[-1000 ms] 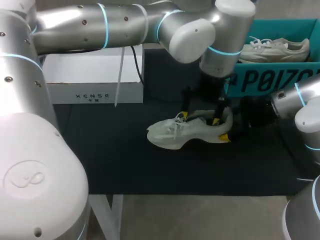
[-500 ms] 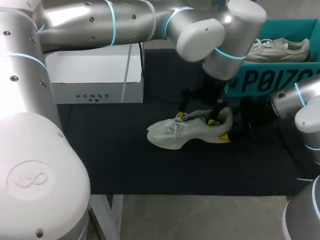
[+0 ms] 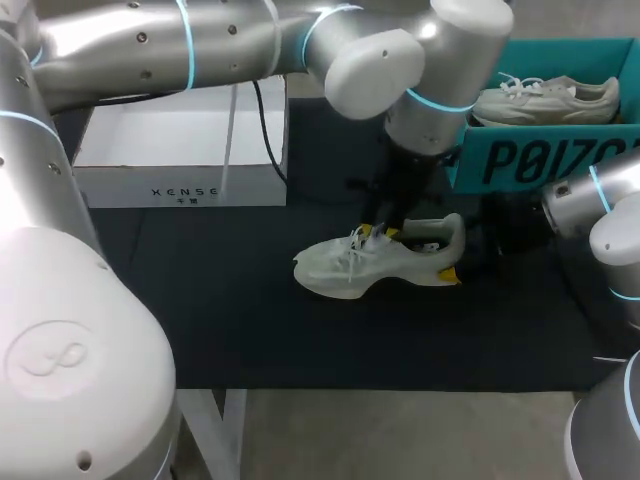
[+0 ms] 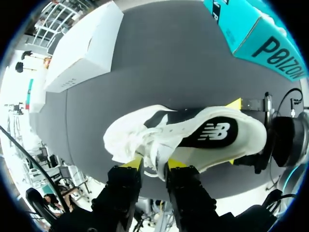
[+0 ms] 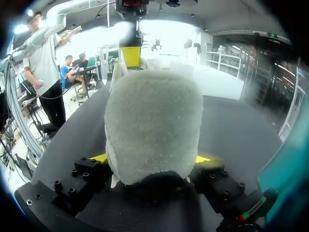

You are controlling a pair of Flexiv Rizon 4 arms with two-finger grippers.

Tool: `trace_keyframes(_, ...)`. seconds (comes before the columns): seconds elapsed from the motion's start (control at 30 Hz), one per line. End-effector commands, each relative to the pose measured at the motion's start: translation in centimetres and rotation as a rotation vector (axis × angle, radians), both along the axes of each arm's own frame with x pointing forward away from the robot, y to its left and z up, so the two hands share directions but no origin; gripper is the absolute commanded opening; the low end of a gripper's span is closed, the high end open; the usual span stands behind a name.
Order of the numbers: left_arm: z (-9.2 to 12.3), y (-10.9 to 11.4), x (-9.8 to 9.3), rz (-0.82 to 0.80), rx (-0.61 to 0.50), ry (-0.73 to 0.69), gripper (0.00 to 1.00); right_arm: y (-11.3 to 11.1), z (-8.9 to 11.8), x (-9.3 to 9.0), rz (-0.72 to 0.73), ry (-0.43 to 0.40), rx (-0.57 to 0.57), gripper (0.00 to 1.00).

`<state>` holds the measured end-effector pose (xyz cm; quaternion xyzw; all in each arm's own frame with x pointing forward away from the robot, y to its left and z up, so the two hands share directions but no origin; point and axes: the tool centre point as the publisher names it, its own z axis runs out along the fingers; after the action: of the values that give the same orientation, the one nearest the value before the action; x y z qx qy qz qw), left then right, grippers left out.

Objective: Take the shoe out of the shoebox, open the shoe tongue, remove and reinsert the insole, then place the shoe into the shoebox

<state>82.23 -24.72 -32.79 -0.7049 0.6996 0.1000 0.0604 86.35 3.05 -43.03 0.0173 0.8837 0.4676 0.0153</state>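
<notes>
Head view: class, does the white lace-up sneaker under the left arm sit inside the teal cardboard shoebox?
No, the white lace-up sneaker rests on the dark table mat, outside the teal cardboard shoebox.

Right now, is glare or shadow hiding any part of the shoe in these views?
Head view: lights glint on the left arm, but the shoe shows evenly lit on the dark mat. Left wrist view: shoe well lit, no heavy shadow. Right wrist view: strong backlight washes out what lies beyond the shoe.

What we see besides the job at hand

We note a closed white box (image 3: pixel 180 150) lying on the dark table mat (image 3: pixel 250 330) at its far left, with a black cable (image 3: pixel 270 130) running down beside the box's right end.
</notes>
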Motion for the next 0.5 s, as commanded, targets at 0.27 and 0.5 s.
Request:
trace_keyframes(0.27,1.4,5.8,-0.7,0.074,-0.159,-0.038,0.0,0.1,-0.1,0.1,-0.001,-0.001,-0.001,0.0)
trace_keyframes(0.5,1.4,8.9,-1.2,0.137,-0.151,-0.034,0.0,0.1,-0.1,0.1,-0.001,-0.001,-0.001,0.0)
